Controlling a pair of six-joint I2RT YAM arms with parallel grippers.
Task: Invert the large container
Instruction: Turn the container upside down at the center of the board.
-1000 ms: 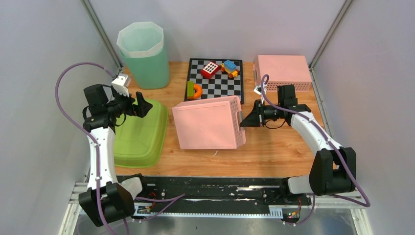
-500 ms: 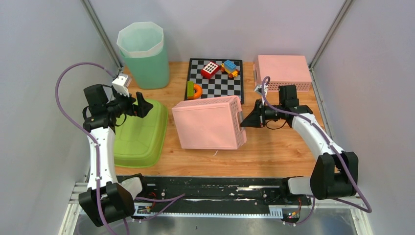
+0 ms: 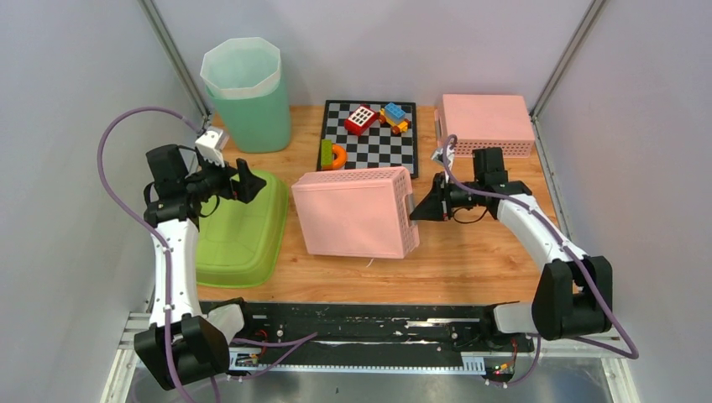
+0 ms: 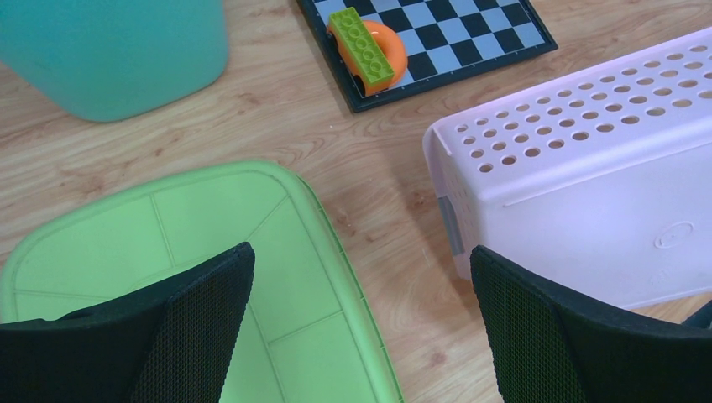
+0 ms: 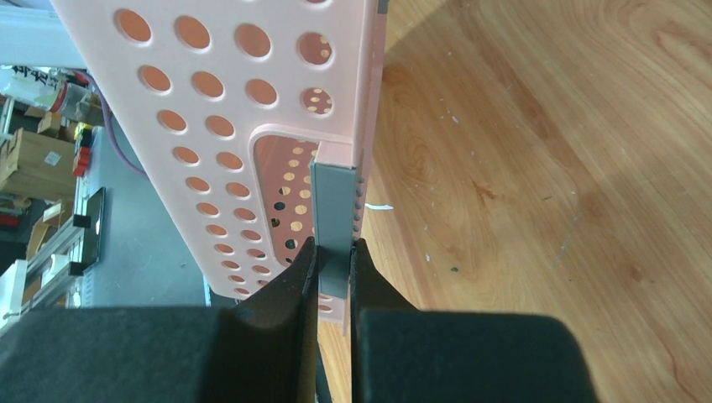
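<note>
The right claw (image 5: 333, 252) is clenched on the right-end rim of the large container (image 3: 357, 211), which sits mid-table (image 3: 470, 252) immediately to that claw's left, tilted base-up with its long axis left-to-right, while the released left claw (image 3: 245, 180) hangs farther off.

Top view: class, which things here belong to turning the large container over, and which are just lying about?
In the job: large pink container; right claw, shut on its rim.

Lying about: small pink container; green tub; teal bin; checkerboard; toy blocks.
</note>
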